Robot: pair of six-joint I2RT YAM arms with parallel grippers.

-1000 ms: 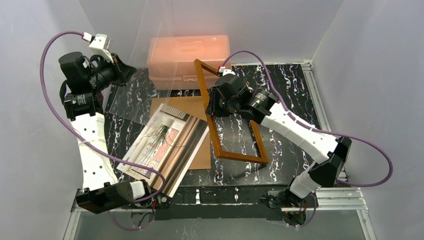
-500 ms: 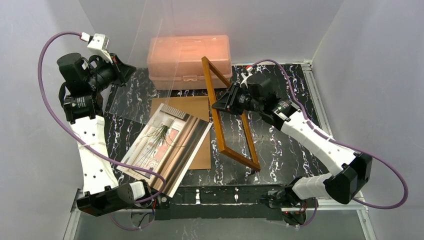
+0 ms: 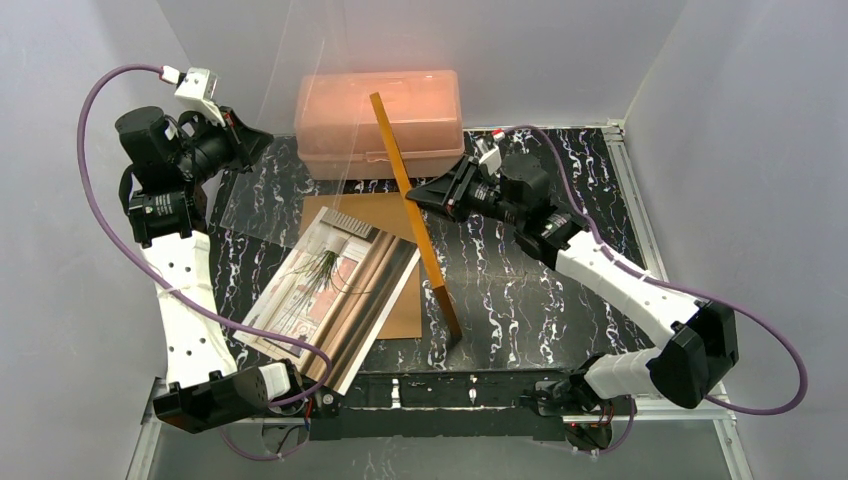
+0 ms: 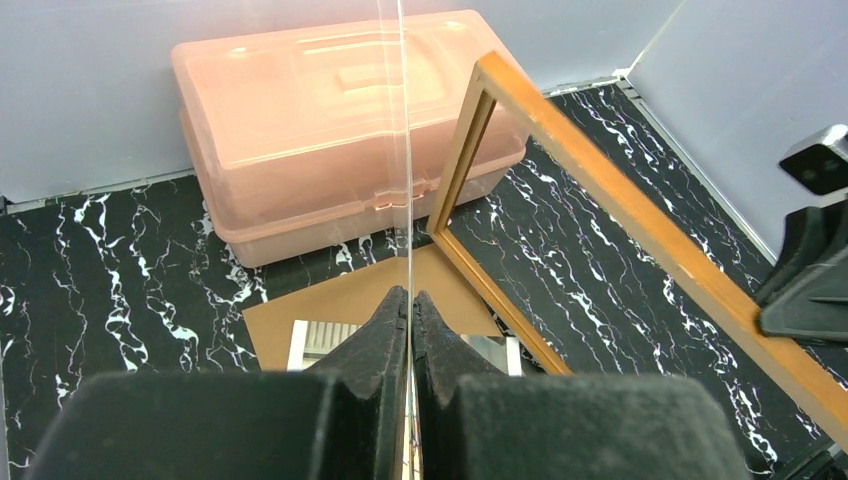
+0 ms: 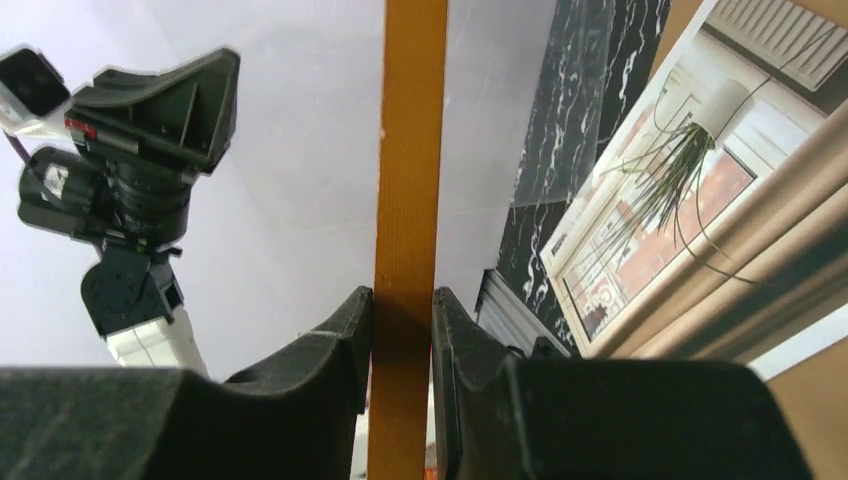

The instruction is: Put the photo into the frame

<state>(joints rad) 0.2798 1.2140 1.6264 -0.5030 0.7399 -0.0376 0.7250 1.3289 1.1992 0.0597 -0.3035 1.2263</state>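
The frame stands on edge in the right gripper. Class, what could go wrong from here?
1. The right gripper pinches only one thin rail of the frame, so the frame may swivel or slip and drop onto the photo.
2. The left gripper holds the clear sheet upright close by; a swinging frame could strike it.
3. The photo looks bowed and lies askew on the backing board, so it may not seat flat.
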